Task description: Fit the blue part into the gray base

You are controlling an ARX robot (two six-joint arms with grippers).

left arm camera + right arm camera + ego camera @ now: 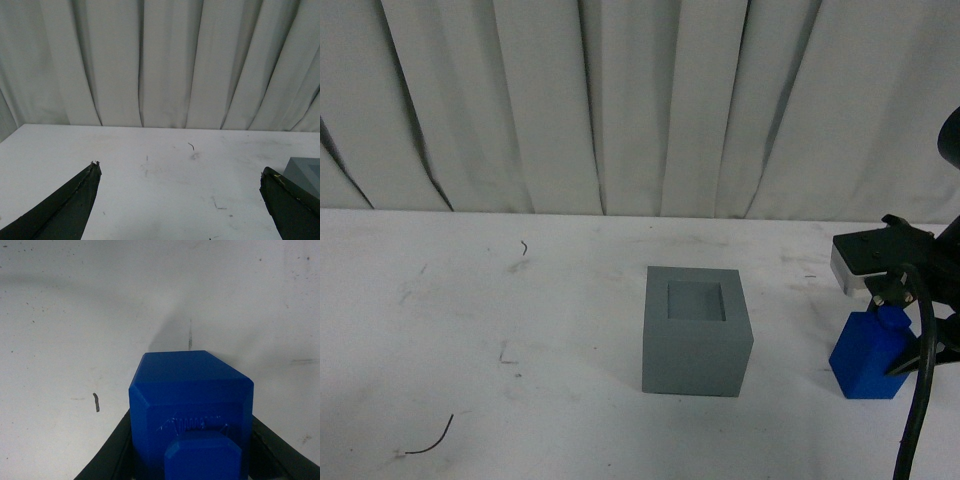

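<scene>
The gray base is a matte gray cube with a square recess in its top, standing mid-table. The blue part stands at the right of it, well apart, on or just above the table. My right gripper is shut on the blue part from above. In the right wrist view the blue part fills the middle between the black fingers, its square knob toward the camera. My left gripper is open and empty; a corner of the gray base shows beside one finger.
A white table with small dark scuffs and a thin dark wire scrap at the front left. A pleated white curtain closes the back. A black cable hangs from the right arm.
</scene>
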